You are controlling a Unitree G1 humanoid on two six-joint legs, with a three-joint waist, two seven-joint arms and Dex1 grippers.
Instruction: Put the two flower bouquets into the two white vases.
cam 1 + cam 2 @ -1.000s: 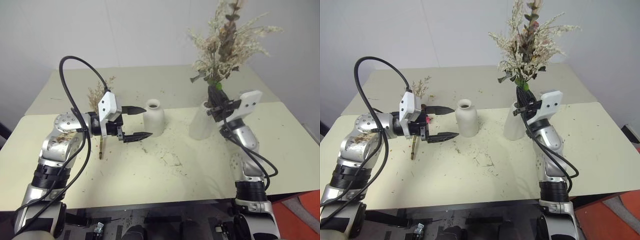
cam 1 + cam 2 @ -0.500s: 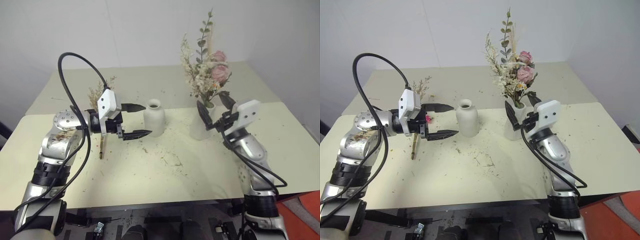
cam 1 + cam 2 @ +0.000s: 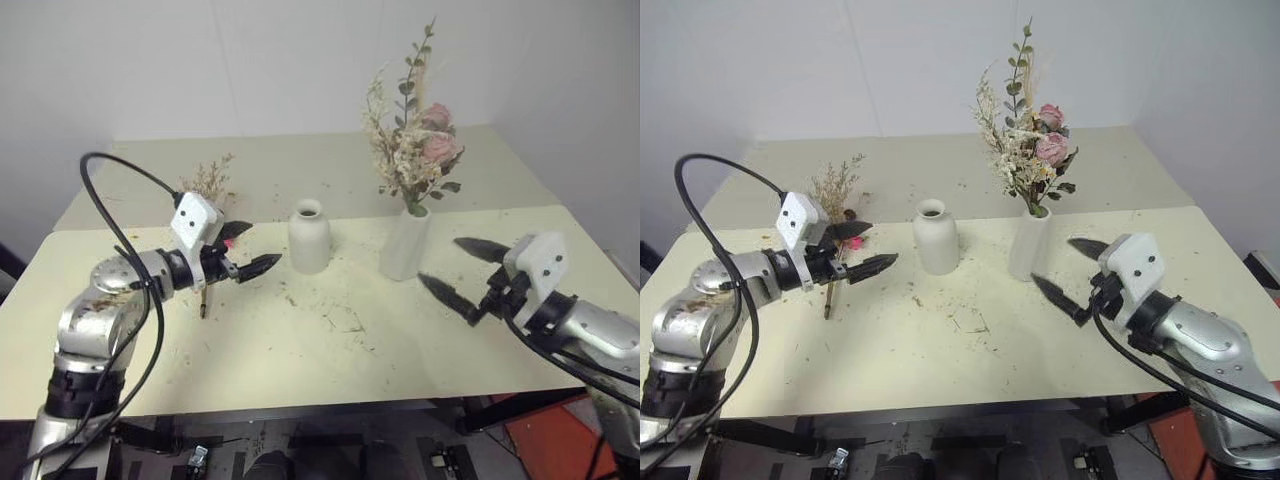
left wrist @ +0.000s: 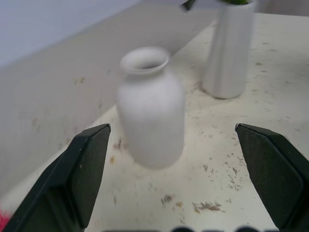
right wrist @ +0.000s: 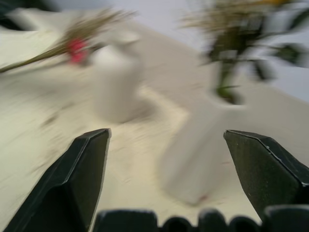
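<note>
The fuller bouquet (image 3: pixel 415 140), cream sprigs with pink roses, stands upright in the tall cone vase (image 3: pixel 405 245). To its left stands the bottle-shaped vase (image 3: pixel 308 238), its mouth empty. The slim dried-grass bunch (image 3: pixel 205 185) with its magenta flower (image 3: pixel 852 242) lies flat on the table at the left. My left gripper (image 3: pixel 250 247) hangs open well above the table, pointing at the bottle vase (image 4: pixel 150 111). My right gripper (image 3: pixel 465 272) is open and holds nothing, a short way right of the cone vase (image 5: pixel 198 154) and nearer the front.
The cream table (image 3: pixel 330 370) is strewn with dry plant crumbs (image 3: pixel 345 322) in front of the vases. A seam (image 3: pixel 540 208) runs across it behind the vases. Its front edge lies close below both arms. A black cable (image 3: pixel 120 165) loops over my left arm.
My right gripper opened, let go of the fuller bouquet, now settled upright in the cone vase, and drew back toward the front right. My left gripper shifted left and a little lower.
</note>
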